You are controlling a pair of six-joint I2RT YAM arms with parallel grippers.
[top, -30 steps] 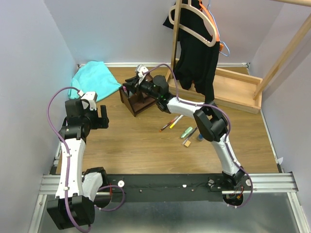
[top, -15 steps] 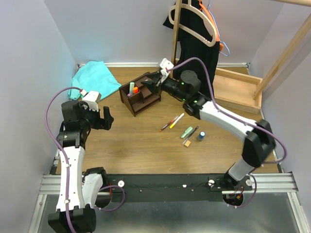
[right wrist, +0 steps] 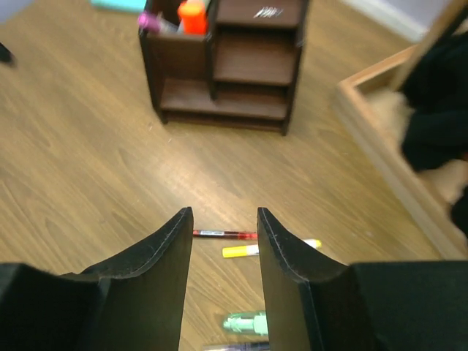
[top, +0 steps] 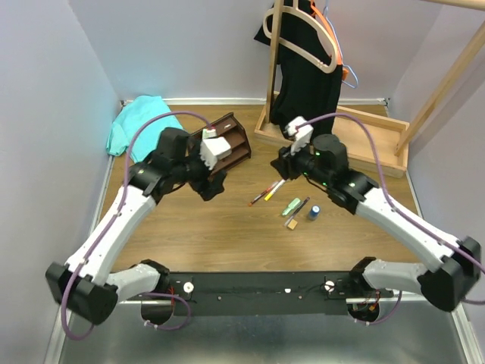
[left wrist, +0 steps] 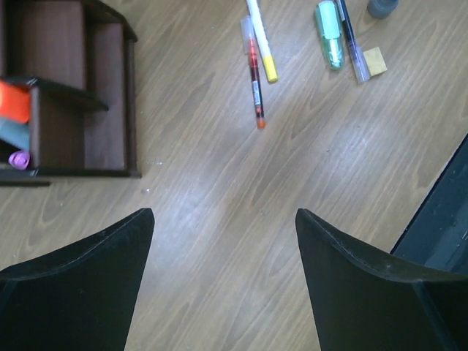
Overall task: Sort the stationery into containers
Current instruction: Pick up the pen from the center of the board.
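The dark, stepped wooden organizer (right wrist: pixel 252 69) stands on the wood-grain desk (top: pixel 220 227), orange marker (right wrist: pixel 192 16) and pink marker (right wrist: pixel 150 20) upright in an end slot. Yellow marker (left wrist: pixel 262 40), green marker (left wrist: pixel 330 40), tan block (left wrist: pixel 376 61) and blue cylinder (top: pixel 313 211) lie loose nearby. Left fingers (left wrist: pixel 88 278) gape wide, right fingers (right wrist: pixel 146 278) narrowly; both empty.

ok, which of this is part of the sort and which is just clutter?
Job: organizer, slotted orange marker, red pen, yellow marker, green marker, dark pen, tan block, blue cylinder.
Clutter: teal cloth, black garment, wooden tray base.
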